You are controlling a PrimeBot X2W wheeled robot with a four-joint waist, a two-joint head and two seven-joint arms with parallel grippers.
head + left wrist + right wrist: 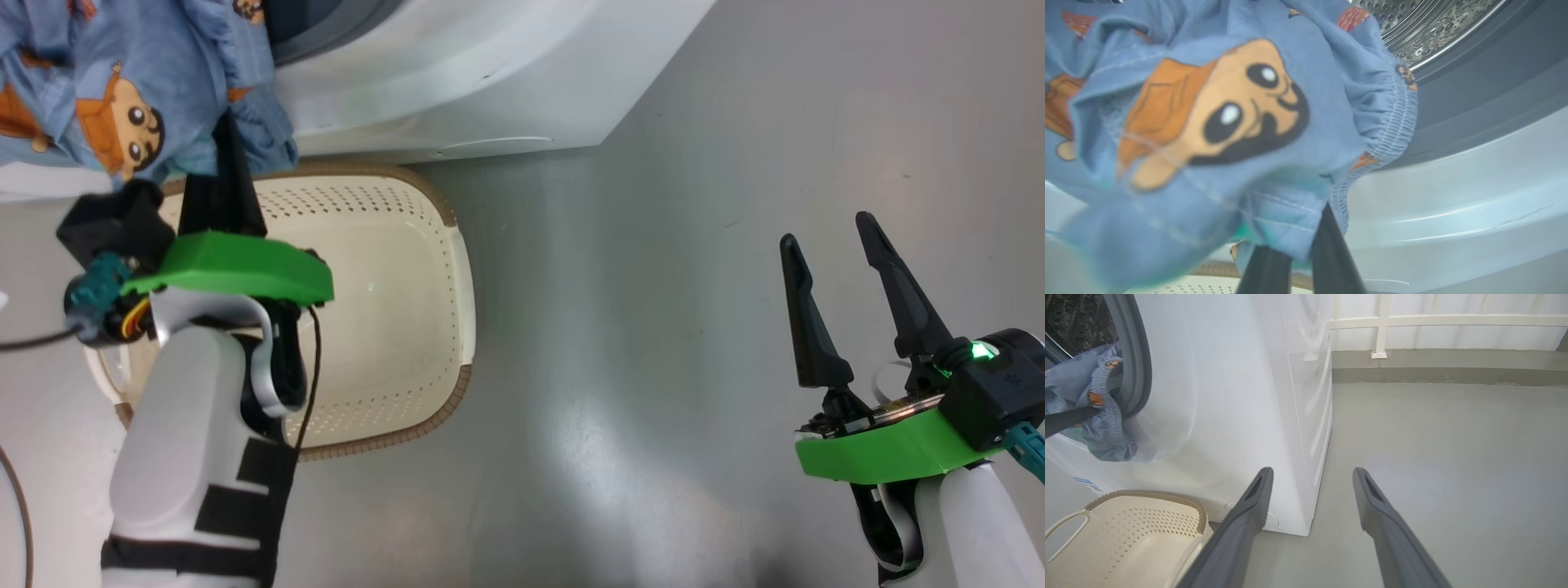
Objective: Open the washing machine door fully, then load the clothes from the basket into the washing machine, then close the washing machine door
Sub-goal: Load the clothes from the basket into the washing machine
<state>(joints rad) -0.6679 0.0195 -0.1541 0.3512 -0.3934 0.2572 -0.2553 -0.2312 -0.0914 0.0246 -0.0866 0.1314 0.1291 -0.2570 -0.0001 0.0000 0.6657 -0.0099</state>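
Observation:
The clothes, light blue fabric with orange cartoon figures, hang at the grey-ringed opening of the washing machine. My left gripper is shut on their lower edge, above the far rim of the basket. In the left wrist view the clothes drape over my fingers, with the steel drum behind them. My right gripper stands open over bare floor, with nothing between its fingers. The washing machine door is out of view.
The cream basket sits on the floor against the machine's white front, its inside bare. Grey floor stretches to the right of the machine. A white railing and a low kerb close off the far side.

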